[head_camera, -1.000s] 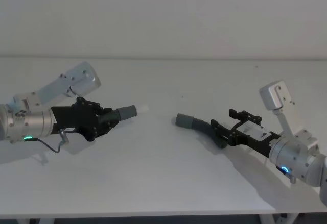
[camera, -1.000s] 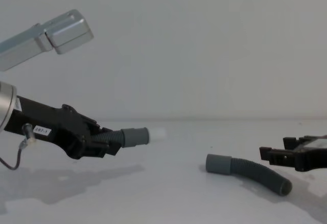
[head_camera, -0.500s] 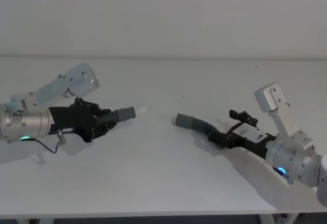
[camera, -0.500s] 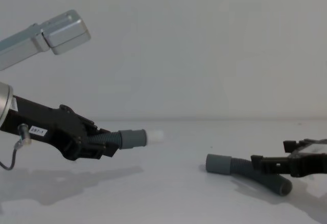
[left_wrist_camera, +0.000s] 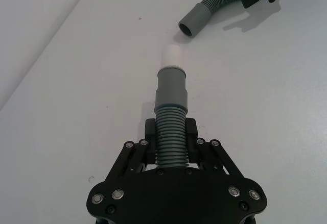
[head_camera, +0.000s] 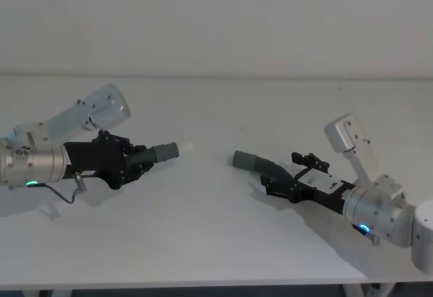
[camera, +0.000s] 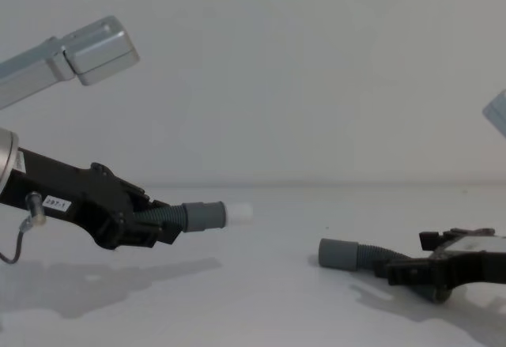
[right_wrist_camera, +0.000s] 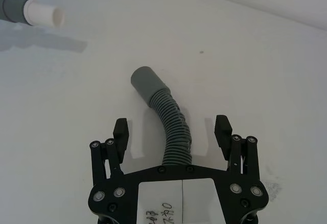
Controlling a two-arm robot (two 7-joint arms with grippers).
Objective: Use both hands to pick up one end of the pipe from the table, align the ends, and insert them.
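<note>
Ribbing of the short hose (head_camera: pixel 161 153) is clenched in the left pincer (head_camera: pixel 141 160), and the piece is held off the counter (head_camera: pixel 216 236), its white spigot (left_wrist_camera: pixel 172 55) aimed toward the long hose (right_wrist_camera: pixel 173 119). That hose is laid on the counter, well apart, and is straddled by the released right pincer (right_wrist_camera: pixel 172 130), whose fingers (right_wrist_camera: pixel 120 134) are set clear of it on both sides.
</note>
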